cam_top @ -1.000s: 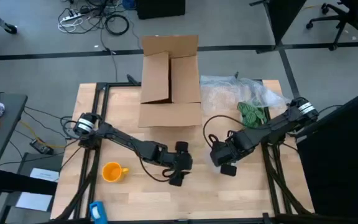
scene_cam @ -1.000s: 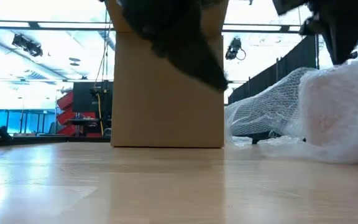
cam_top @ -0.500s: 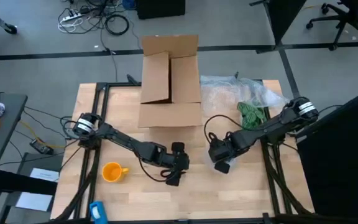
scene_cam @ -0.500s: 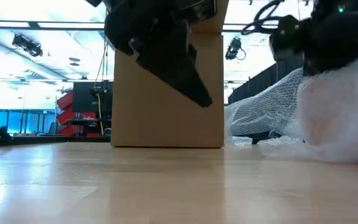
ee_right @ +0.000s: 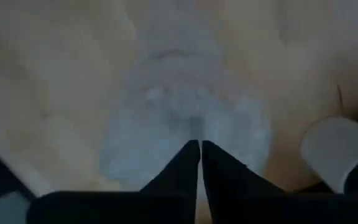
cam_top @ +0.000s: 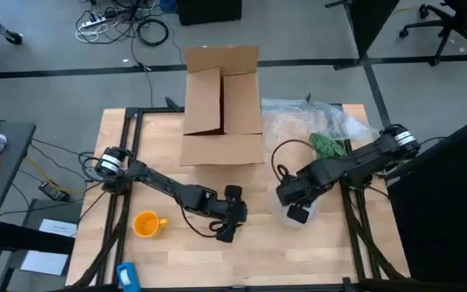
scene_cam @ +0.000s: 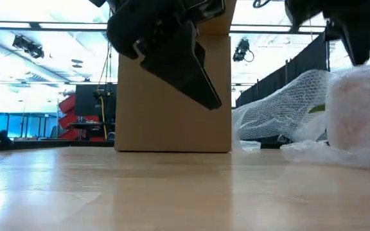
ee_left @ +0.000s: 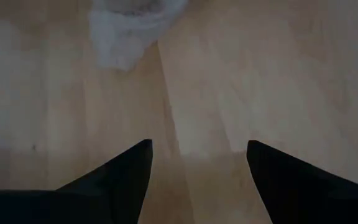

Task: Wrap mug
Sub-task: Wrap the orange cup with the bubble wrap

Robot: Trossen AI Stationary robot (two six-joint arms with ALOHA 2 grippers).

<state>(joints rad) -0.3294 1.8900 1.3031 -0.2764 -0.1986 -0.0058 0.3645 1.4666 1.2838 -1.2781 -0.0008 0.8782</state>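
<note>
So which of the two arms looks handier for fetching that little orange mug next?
The left, probably. The mug sits on the left gripper's side, and its fingers are open and empty. The right gripper is farther off, shut on the bubble wrap.

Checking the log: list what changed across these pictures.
The right pincer stayed around mid-table, now shut on a piece of bubble wrap. The left pincer edged slightly left, open. The mug and cardboard box stayed put.

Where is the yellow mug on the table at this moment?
In the high view the mug stands near the table's front left, beside the left arm, apart from the left gripper.
</note>
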